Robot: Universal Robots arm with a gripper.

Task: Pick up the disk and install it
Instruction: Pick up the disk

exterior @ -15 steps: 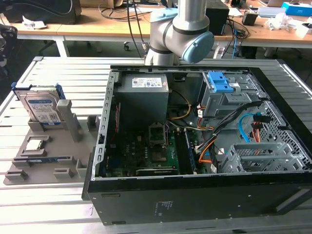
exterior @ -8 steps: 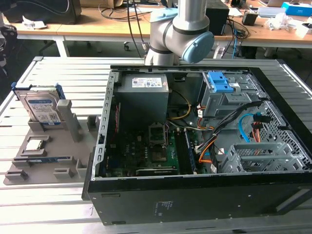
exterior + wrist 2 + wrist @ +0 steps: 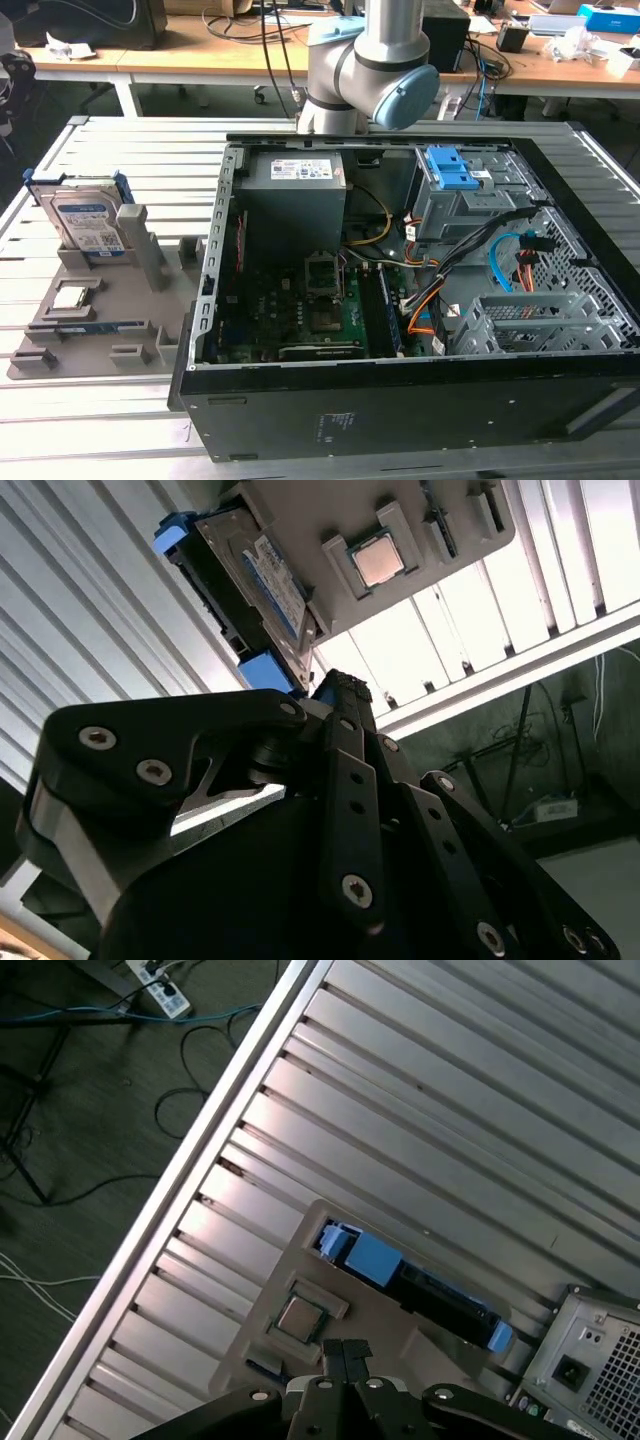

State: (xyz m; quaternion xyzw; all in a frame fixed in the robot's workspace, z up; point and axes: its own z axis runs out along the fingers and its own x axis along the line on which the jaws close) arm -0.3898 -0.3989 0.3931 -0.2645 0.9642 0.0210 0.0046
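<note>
Disk stands on edge in grey holder, at the exterior view's left, on slatted desk beside open computer case. Arm sits at upper centre. Hand in first wrist view: fingers pressed together, empty, well apart from disk.

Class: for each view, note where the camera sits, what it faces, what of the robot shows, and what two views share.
Exterior view: off the arm, looking down into the open computer case; arm behind it.
First wrist view: on the wrist, facing the disk past the gripper.
Second wrist view: on the wrist, facing the disk past the gripper.
Wrist views share: disk, chip.
</note>
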